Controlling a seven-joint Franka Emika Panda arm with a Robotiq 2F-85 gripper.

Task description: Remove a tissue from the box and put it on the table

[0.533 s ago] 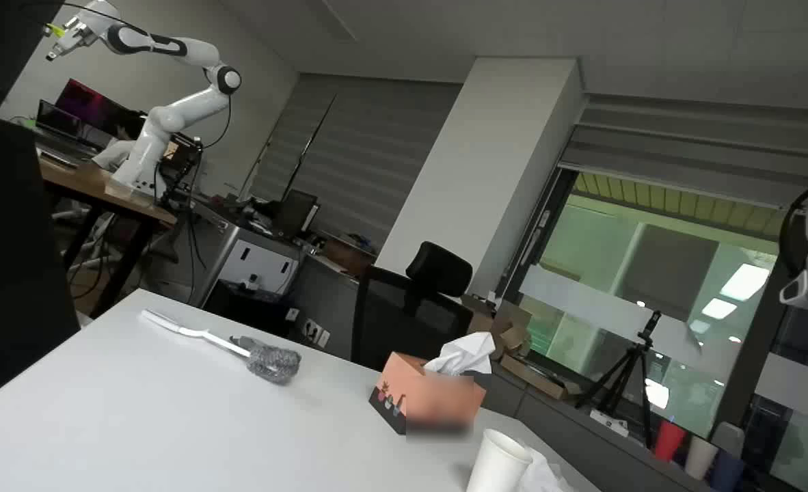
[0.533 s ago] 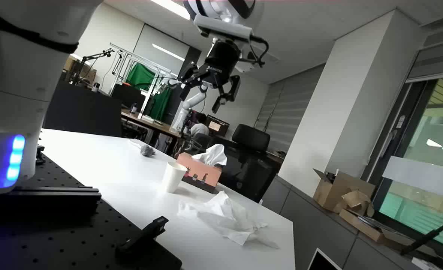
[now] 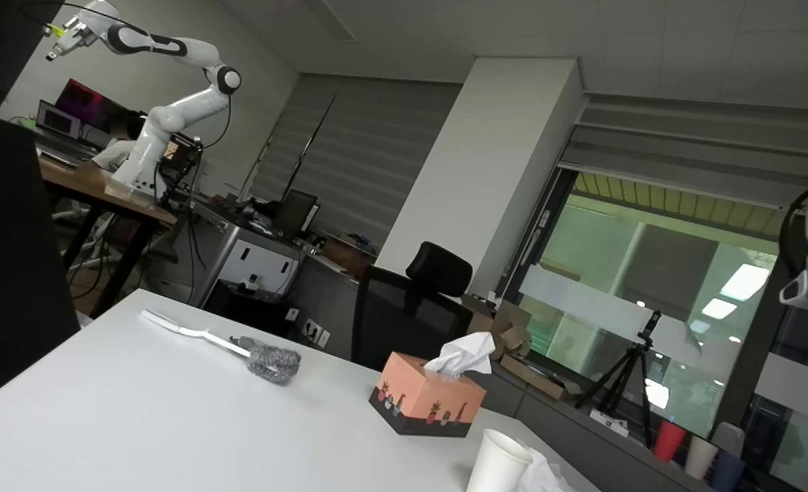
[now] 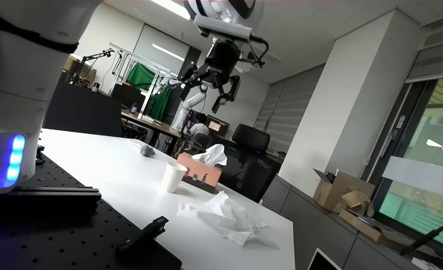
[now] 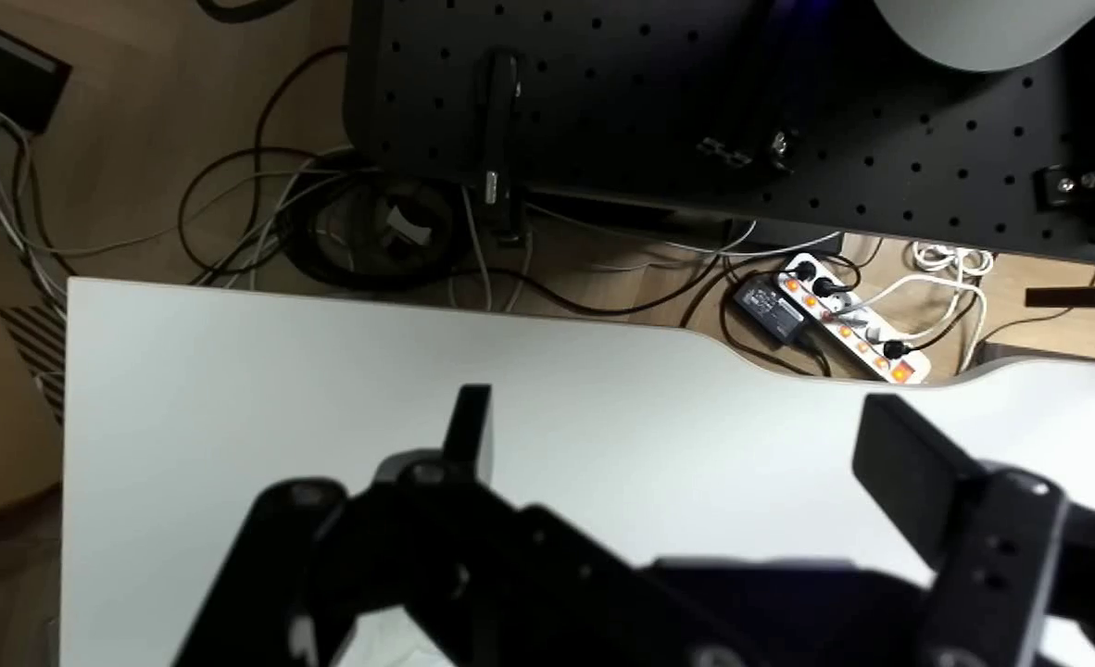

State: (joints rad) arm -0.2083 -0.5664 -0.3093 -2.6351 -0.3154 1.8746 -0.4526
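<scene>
Tissue (image 4: 225,217), white, crumpled — possibly several sheets, folds unclear — near the right-hand corner of the counter (image 4: 112,176) in an exterior view. Tissue box (image 3: 431,396), salmon, near the edge beside an office chair (image 3: 414,301); another tissue (image 3: 462,353) rising from its slot. Paper cup (image 4: 173,179), upright, near box. Grey-headed brush (image 3: 223,342), handle toward far corner. End effector (image 4: 202,98) spread wide, above counter.
</scene>
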